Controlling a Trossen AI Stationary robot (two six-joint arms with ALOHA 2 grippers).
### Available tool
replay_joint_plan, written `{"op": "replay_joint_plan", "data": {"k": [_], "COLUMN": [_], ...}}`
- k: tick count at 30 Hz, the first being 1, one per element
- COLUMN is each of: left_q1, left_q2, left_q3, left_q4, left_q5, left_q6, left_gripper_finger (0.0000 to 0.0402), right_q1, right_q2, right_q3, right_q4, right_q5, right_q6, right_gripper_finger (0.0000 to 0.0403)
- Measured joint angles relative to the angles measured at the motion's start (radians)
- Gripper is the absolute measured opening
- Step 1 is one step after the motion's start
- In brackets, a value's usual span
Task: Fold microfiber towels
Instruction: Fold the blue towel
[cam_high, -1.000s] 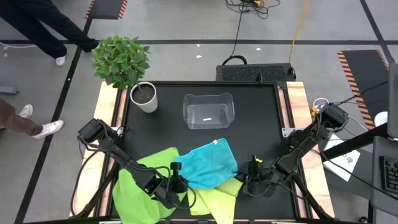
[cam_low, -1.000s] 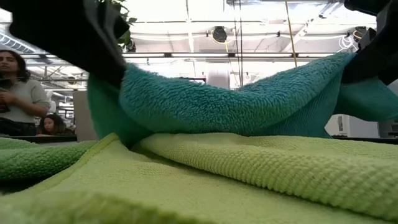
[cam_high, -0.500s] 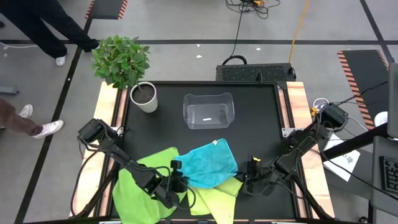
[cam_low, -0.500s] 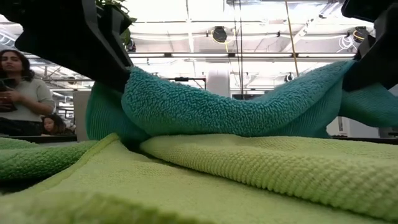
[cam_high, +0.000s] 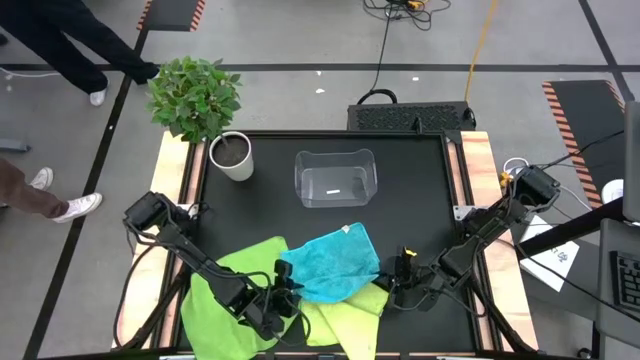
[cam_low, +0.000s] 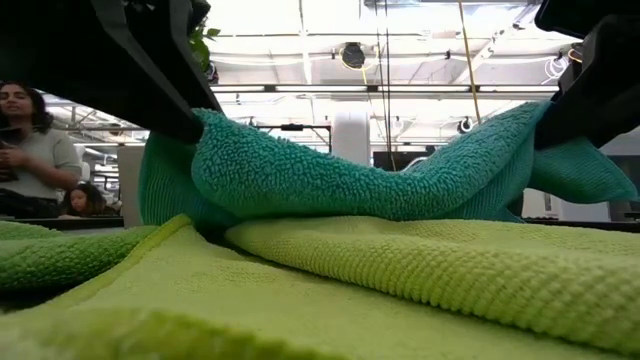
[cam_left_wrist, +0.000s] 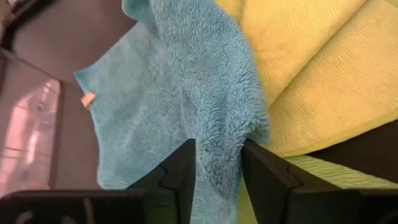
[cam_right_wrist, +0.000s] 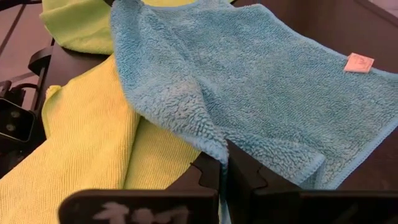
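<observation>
I am working at the near edge of the black tabletop (cam_high: 420, 175), where the turquoise microfiber towel (cam_high: 335, 262) is lying across the pale yellow-green towel (cam_high: 345, 320), with the bright green towel (cam_high: 215, 285) spread toward the near left corner. My left gripper (cam_left_wrist: 217, 163) is standing part open astride the turquoise towel's near left edge, the pile between my fingers (cam_left_wrist: 180, 171) but not pinched. My right gripper (cam_right_wrist: 225, 168) is pinched shut on that towel's near right corner.

I am judging the risk to be lopsidedness: with only my right jaws gripping, any pull is likely to drag the turquoise towel askew, or tug the pale yellow-green one beneath it along by friction (plush on plush clings). My left fingers, closing again, could also catch the lower cloth together with the upper.

Farther back on the tabletop, a clear plastic bin (cam_high: 335, 178) is sitting near the far edge, and a white pot with a leafy plant (cam_high: 205, 110) is occupying the far left corner. Beyond the table a person (cam_low: 30, 150) is standing, and another is sitting lower, under a bright industrial ceiling; cables are trailing over the grey floor.
</observation>
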Motion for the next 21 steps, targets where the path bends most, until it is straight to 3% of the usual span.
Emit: {"op": "replay_joint_plan", "data": {"k": [14, 21], "left_q1": [-0.051, -0.059], "left_q2": [0.000, 0.000], "left_q3": [0.000, 0.000], "left_q4": [0.111, 0.146], "left_q5": [0.002, 0.072], "left_q6": [0.058, -0.129], "left_gripper_finger": [0.0129, 0.0129], "right_q1": [-0.026, -0.027], "right_q2": [0.000, 0.000], "right_q3": [0.000, 0.000], "right_q4": [-0.012, -0.014], "right_q5": [0.005, 0.005], "right_q6": [0.000, 0.000], "right_gripper_finger": [0.0000, 0.0000]}}
